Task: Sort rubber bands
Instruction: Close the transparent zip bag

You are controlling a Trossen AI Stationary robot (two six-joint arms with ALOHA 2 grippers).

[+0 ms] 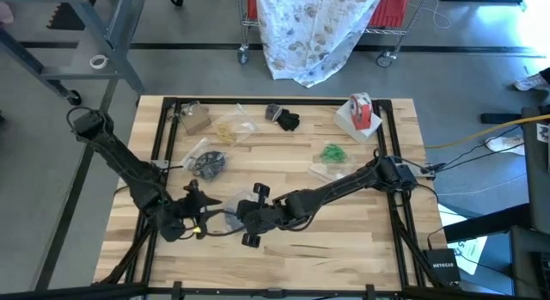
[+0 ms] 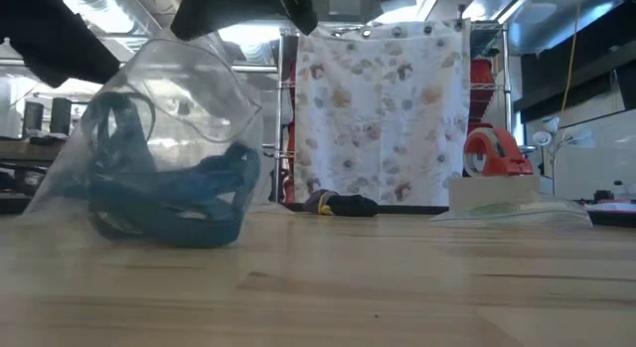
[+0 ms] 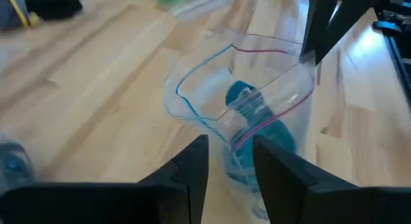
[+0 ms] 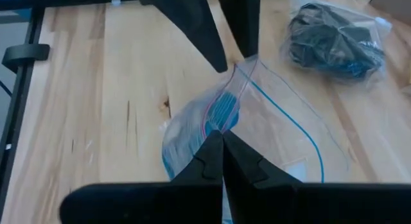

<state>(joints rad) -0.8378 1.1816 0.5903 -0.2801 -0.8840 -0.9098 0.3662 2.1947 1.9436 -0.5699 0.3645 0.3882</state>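
a: item one, left gripper (image 1: pixel 204 221)?
b: about midway between front and back of the table (image 1: pixel 344 248), left of centre. fingers (image 3: pixel 192 169) part open, standing on either side of the bag (image 3: pixel 257 115) rim; whether they pinch it, cannot tell.

a: right gripper (image 4: pixel 223 135)?
b: just beside the left one, near the centre. jaws fully closed, pinching one lip of the same bag at its zip edge.

a: the bag itself?
b: clear, zip-top, mouth held open between the two grippers. upright in the low view, bottom resting on the table.

a: rubber bands?
b: blue bands (image 2: pixel 174 193) heaped in the bottom of the held bag. black bands (image 4: pixel 334 38) in a second clear bag, left of centre on the table. green bands (image 1: pixel 333 152) in a bag right of centre. tan bands (image 1: pixel 225 131) toward the back, left of centre. a dark clump (image 1: pixel 285 119) at back centre; cannot tell what.

a: other entries?
b: tape roll (image 1: pixel 361 111), red and white, back right. brown packet (image 1: pixel 194 119), back left.
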